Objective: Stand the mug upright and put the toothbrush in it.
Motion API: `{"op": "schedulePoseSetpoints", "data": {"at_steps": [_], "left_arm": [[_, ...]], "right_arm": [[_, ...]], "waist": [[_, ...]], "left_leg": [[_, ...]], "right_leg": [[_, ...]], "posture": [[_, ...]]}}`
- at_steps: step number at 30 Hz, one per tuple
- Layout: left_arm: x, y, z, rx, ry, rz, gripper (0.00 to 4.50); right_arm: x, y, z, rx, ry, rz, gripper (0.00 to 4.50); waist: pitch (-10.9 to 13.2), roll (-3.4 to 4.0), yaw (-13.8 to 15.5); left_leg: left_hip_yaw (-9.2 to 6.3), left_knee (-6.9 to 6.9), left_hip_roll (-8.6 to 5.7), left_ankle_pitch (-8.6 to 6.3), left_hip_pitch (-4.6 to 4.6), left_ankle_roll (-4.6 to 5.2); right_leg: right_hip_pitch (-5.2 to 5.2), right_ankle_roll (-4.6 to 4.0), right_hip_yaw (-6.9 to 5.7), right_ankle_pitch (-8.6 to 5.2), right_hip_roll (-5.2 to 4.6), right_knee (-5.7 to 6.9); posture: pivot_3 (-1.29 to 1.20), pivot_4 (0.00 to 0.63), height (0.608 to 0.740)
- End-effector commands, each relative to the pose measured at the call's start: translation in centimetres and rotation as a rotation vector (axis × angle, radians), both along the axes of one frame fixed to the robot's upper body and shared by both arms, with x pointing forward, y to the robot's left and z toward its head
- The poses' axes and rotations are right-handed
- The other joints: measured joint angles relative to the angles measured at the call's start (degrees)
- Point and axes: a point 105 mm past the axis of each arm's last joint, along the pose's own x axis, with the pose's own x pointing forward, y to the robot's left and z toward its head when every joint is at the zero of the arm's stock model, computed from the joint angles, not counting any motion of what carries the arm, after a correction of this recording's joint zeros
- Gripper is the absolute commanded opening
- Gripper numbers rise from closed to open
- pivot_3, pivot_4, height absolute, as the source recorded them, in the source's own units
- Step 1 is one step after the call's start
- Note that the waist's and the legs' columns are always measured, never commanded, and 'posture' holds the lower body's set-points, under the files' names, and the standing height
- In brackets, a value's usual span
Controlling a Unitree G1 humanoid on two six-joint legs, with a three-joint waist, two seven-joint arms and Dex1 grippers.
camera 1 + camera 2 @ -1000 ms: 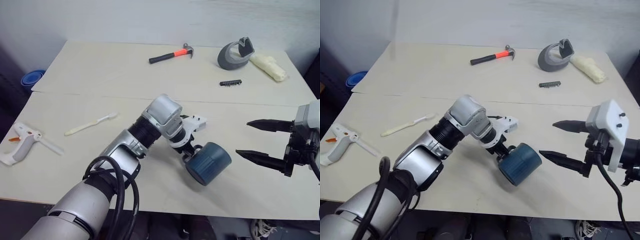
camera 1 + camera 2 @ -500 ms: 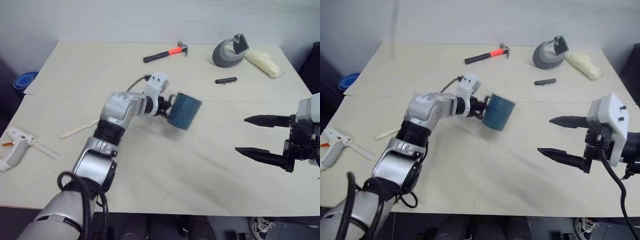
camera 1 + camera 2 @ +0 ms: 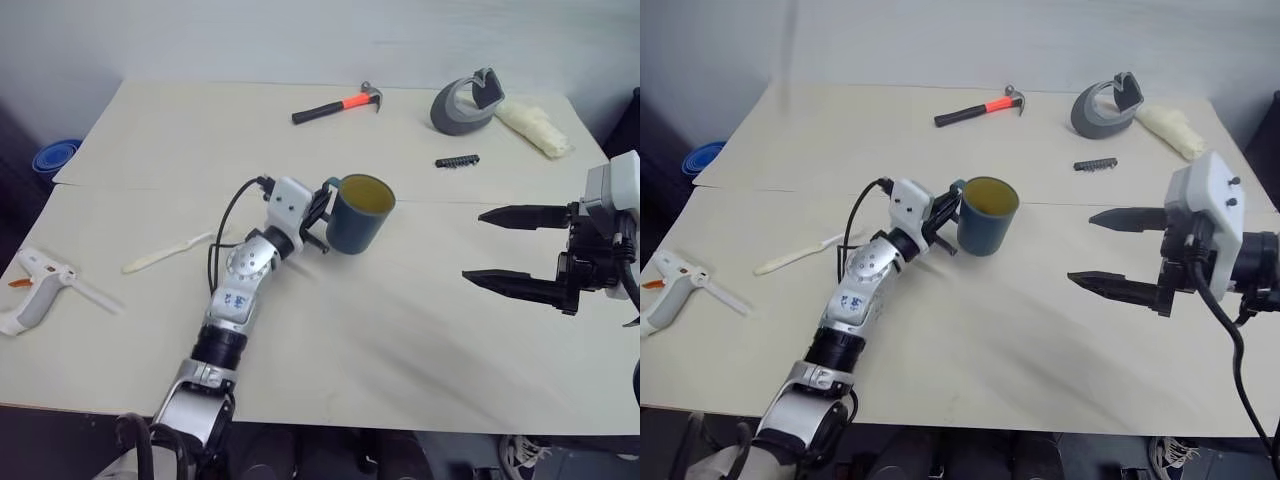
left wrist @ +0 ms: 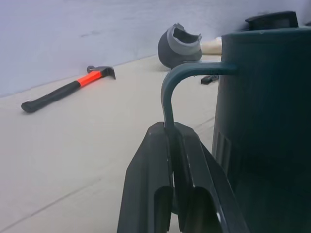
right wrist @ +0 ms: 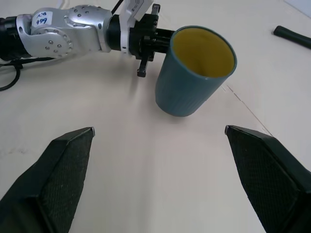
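Cream bench (image 3: 420,330) carries the mug (image 3: 357,214) upright, left claw (image 3: 322,215) clamped on its handle; right claw (image 3: 512,250) gapes wide, toothbrush (image 3: 167,252) lying apart

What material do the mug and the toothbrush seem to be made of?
The mug: probably plastic or glazed ceramic; smooth matte teal outside, faint vertical ribbing, yellowish inside.
The toothbrush: likely plastic; slim, one-piece cream body, whitish bristles. Its finish is too small to judge.

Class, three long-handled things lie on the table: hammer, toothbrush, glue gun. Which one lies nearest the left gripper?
The cream toothbrush, just beside the left arm; the hammer and glue gun lie farther off.
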Motion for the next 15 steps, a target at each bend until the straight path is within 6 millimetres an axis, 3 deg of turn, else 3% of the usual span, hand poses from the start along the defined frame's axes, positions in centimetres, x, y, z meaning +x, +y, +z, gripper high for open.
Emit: {"op": "schedulePoseSetpoints", "data": {"at_steps": [1,9,14,15], "left_arm": [[-0.9,0.2,0.5,-0.002,-0.049,-0.002,0.27],[-2.7,1.4,-1.0,0.083,0.032,-0.019,2.50],[-3.6,4.0,0.4,0.164,0.043,-0.001,3.82],[-3.9,5.5,1.2,0.208,0.033,0.016,4.07]], "right_arm": [[-0.2,0.3,0.7,-0.019,-0.033,0.018,4.50],[0.3,0.5,0.4,-0.017,-0.027,0.025,4.50],[0.8,0.7,0.1,-0.022,-0.028,0.033,4.50],[1.2,0.7,0.0,-0.021,-0.032,0.028,4.50]], "waist": [[0.0,0.00,0.1],[0.0,0.00,0.1],[0.0,0.02,-0.4],[0.0,0.01,-0.6]], "left_leg": [[0.00,0.01,0.00,0.01,0.00,0.01],[-0.02,0.01,0.02,0.00,-0.01,0.04],[-0.02,-0.02,0.06,0.00,0.00,0.04],[-0.01,-0.02,0.07,0.00,0.00,0.04]], "right_leg": [[0.00,0.01,0.00,0.01,0.00,0.00],[0.01,0.00,0.01,0.03,0.00,-0.02],[-0.01,-0.01,0.01,0.03,0.03,-0.02],[-0.01,-0.01,0.02,0.03,0.03,-0.01]], "posture": [[0.00,0.150,0.740],[0.00,0.150,0.740],[0.00,0.150,0.740],[0.00,0.150,0.740]]}}
